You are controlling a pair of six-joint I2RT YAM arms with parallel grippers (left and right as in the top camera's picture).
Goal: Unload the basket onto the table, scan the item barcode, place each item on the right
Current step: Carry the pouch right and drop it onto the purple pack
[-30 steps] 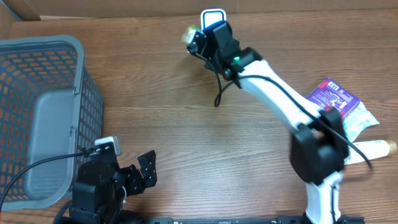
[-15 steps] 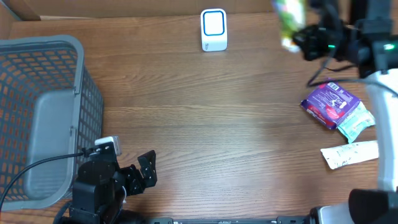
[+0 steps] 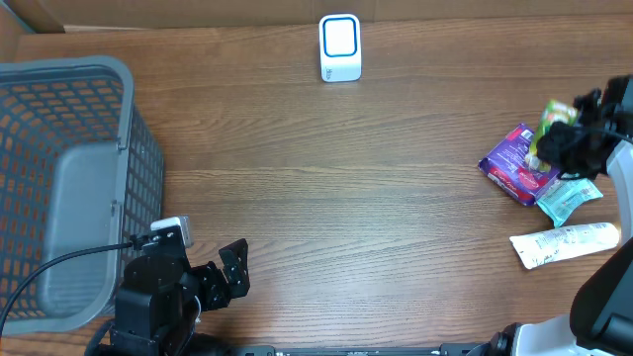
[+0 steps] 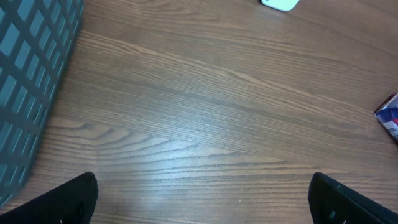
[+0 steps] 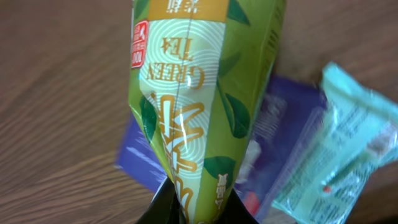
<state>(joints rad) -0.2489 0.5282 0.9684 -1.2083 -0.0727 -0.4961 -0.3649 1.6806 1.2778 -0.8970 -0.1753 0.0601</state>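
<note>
Right claw [image 5: 193, 208] clamped on green tea packet [image 5: 199, 93] by its edge, hung over purple packet [image 3: 514, 163], well apart from scanner [image 3: 339, 46]. Left claw [image 3: 234, 269] stood apart. Thin pinch: packet might slip and drop.

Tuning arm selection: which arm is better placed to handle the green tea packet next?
Right. The right gripper is shut on the green tea packet; the left gripper sits open and empty by the basket, across the table.

Table [image 3: 346, 198] middle passable, basket [image 3: 59, 148] blocks left, packets [image 3: 509, 168] crowd right edge, scanner [image 3: 339, 46] at back
</note>
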